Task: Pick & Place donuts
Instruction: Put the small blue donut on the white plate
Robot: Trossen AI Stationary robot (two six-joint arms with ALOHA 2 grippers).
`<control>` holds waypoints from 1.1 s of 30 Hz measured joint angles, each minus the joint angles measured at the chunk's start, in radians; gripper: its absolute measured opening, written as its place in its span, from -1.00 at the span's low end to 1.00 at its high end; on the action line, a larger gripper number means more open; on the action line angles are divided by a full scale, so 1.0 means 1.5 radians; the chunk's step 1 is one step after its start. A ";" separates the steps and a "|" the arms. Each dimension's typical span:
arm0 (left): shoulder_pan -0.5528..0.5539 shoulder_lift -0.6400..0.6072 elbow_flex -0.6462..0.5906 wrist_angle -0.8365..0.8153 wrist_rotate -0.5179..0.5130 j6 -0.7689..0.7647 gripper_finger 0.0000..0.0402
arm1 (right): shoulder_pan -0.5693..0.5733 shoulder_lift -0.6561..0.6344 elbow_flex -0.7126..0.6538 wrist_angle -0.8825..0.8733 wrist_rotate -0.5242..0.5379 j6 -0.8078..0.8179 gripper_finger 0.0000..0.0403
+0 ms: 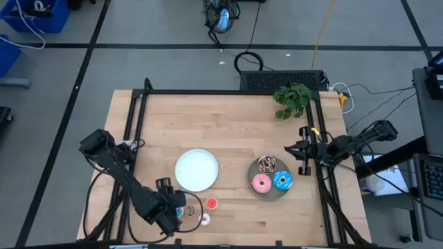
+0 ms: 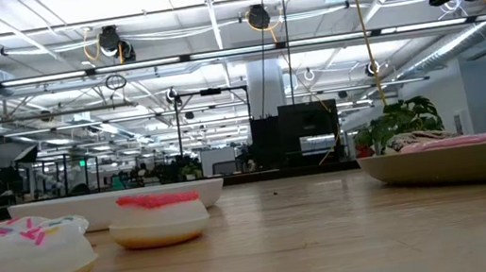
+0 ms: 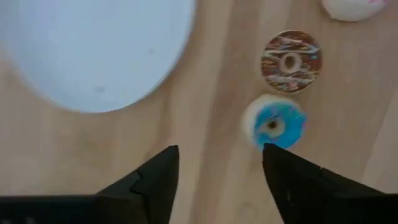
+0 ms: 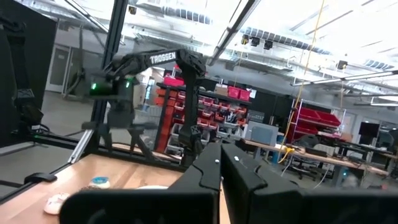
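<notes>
Three larger donuts lie on the grey plate (image 1: 271, 192): brown-and-white speckled (image 1: 266, 164), pink (image 1: 261, 183) and blue (image 1: 282, 180). The tiny ones rest flat on the wood near the table's near edge: red-orange (image 1: 211, 203), whitish-pink (image 1: 204, 219), blue and brown. In the left wrist view the tiny blue donut (image 3: 273, 124) and the tiny brown donut (image 3: 290, 60) lie past the fingers. My left gripper (image 3: 221, 158) is open above the wood, with one fingertip close beside the tiny blue donut. My right gripper (image 4: 221, 165) is shut and waits at the table's right edge (image 1: 299, 153).
The white plate (image 1: 196, 170) lies just beyond my left gripper, toward the far side. A green plant (image 1: 293, 99) sits at the far right corner. Black frame rails (image 1: 228, 92) run along the table's far, left and right edges. Bare wood (image 1: 208, 124) spans the far half.
</notes>
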 joint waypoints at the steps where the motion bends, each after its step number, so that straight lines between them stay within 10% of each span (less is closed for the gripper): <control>1: -0.003 0.001 -0.009 0.023 0.002 0.000 0.21 | 0.000 0.001 0.000 0.000 0.000 0.003 -1.00; 33: -0.004 0.007 -0.193 0.322 0.056 0.005 0.43 | 0.000 0.001 0.000 0.000 0.000 0.000 -1.00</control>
